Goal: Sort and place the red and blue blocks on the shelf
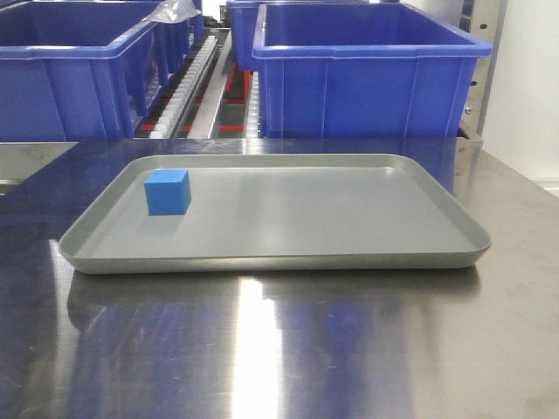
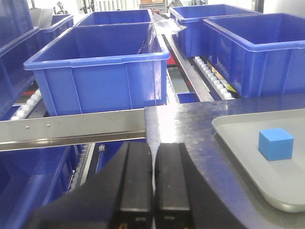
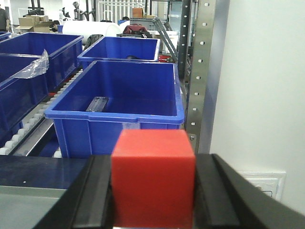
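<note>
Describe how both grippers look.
Left gripper: two flat black fingers with rectangular matte pads, widening into a black base. Right gripper: the same black fingers, with sloping outer shoulders. No cables are visible on either.

Bright, even overhead light fills every view. The steel worktop carries a white glare streak and blue reflections; the blue block casts a soft shadow on the tray. Up close, the left pincer and right pincer look dark and soft, the red block flatly lit.
</note>
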